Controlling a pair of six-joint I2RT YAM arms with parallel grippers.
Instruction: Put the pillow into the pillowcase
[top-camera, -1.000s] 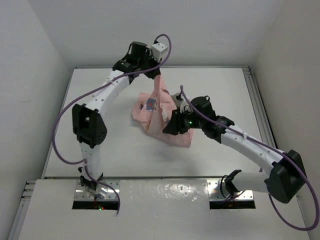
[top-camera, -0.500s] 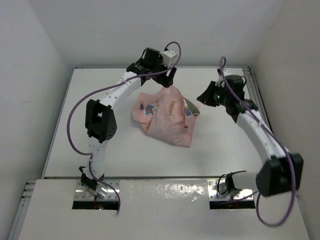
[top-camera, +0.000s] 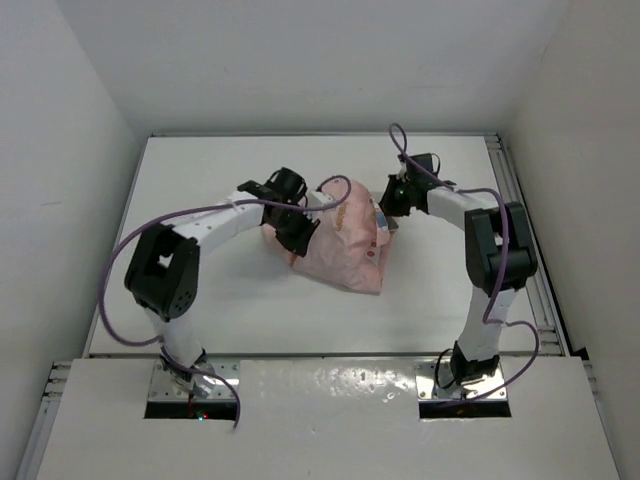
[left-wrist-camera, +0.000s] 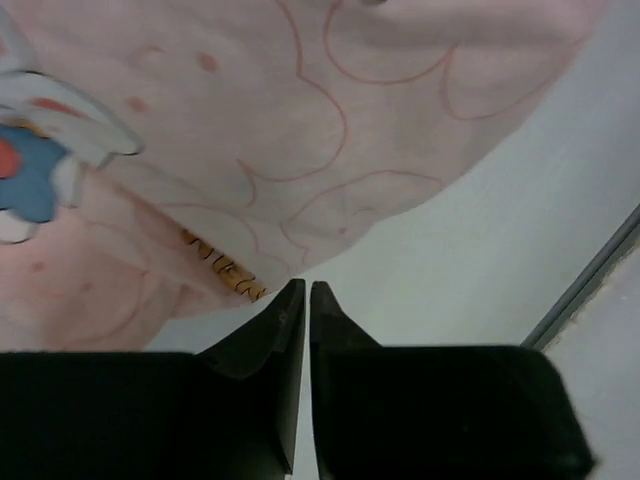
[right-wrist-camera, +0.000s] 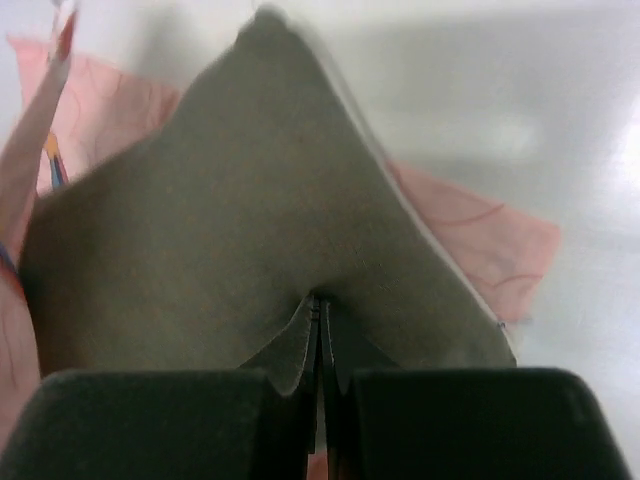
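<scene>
A white table (top-camera: 200, 290) is seen from above, closed in by plain pale walls (top-camera: 300, 70) on the left, far and right sides. A metal rail (top-camera: 525, 230) is set along the table's right edge. A purple cable (top-camera: 115, 270) is looped along each arm. Both arms are bent inward over the middle of the table, and much of the far side of the cloth is covered by them in the top view.

The pillowcase (top-camera: 345, 255) is laid crumpled at the middle of the table, its bulk stretched diagonally from far left to near right. The pillow (right-wrist-camera: 230, 220) is found at the pillowcase's far right side. Only a brown-grey end is exposed there, pointed toward the right arm, with pink cloth beneath and beside it. Its long axis cannot be told, since the rest is hidden.

The right end effector (right-wrist-camera: 320, 305) is clamped on the pillow's fabric, which is puckered around the pinch. The left end effector (left-wrist-camera: 305, 292) is closed to a thin slit, its tips set at the pillowcase's edge. No cloth is seen between them.
</scene>
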